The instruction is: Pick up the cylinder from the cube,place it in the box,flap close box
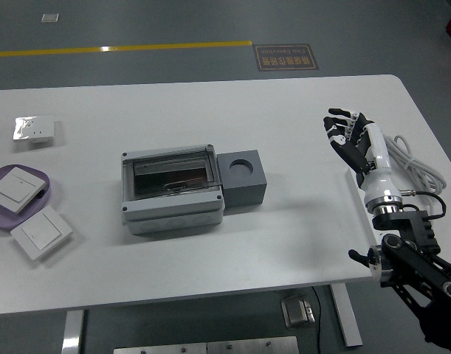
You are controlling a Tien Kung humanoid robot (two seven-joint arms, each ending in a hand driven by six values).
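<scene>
A grey box (173, 189) with a clear lid lies shut in the middle of the table. Through the lid a dark cylinder-like shape shows inside. A dark grey cube (242, 177) with an empty round hole in its top stands against the box's right side. My right hand (346, 133) hovers over the table's right part, well to the right of the cube, fingers spread and holding nothing. My left arm is out of view.
A white cable (412, 162) lies coiled at the table's right edge beside my right arm. At the far left are a purple tray (48, 193) holding a white switch plate (17, 188), another plate (40, 232) in front of it, and a small packet (33, 129).
</scene>
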